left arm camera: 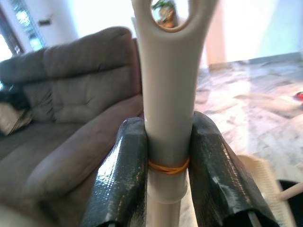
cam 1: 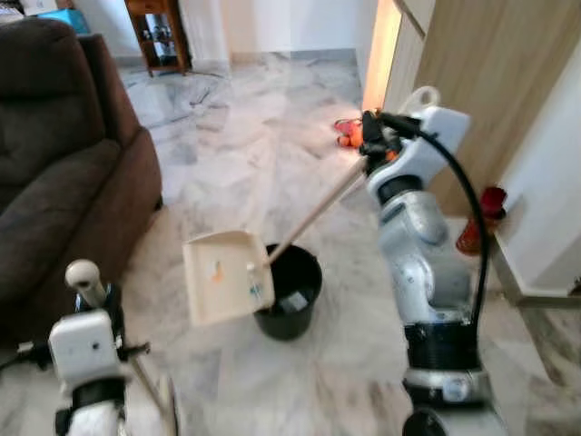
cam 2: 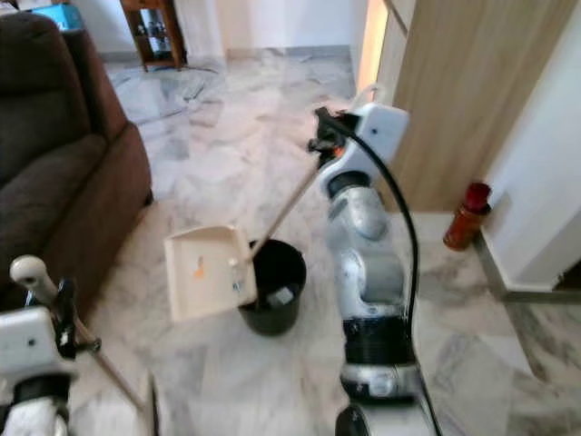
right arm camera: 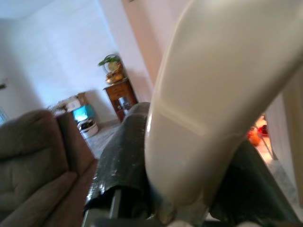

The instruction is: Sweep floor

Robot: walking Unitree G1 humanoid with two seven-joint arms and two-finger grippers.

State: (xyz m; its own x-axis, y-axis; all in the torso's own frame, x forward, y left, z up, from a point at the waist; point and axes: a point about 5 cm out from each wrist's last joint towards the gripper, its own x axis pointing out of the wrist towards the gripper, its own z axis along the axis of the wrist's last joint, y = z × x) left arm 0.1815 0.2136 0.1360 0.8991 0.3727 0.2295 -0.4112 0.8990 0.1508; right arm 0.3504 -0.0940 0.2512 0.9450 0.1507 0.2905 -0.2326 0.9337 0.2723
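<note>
The cream dustpan (cam 1: 225,275) hangs tipped on edge just over the rim of a black bucket (cam 1: 290,292) that stands on the marble floor (cam 1: 245,145), its open face turned up toward the camera and a small orange speck on its inner surface. Its long pale handle (cam 1: 318,211) slants up and away to the right gripper (cam 1: 370,138), raised at the end of the silver right arm; in the right wrist view the black fingers (right arm camera: 118,165) are clamped on the cream handle end. The left gripper (left arm camera: 168,170) sits low at the near left, its two fingers (left arm camera: 120,175) pressed on either side of a grey-white broom handle (left arm camera: 168,94), with a yellow rubber band around the shaft between them and a hanging hole at the top end. A brown sofa (cam 1: 54,173) fills the left side. A wooden cabinet panel (cam 1: 490,73) stands to the right, with a red bottle (cam 2: 463,218) on the floor beside it and a small wooden stand (cam 1: 159,32) far back.
</note>
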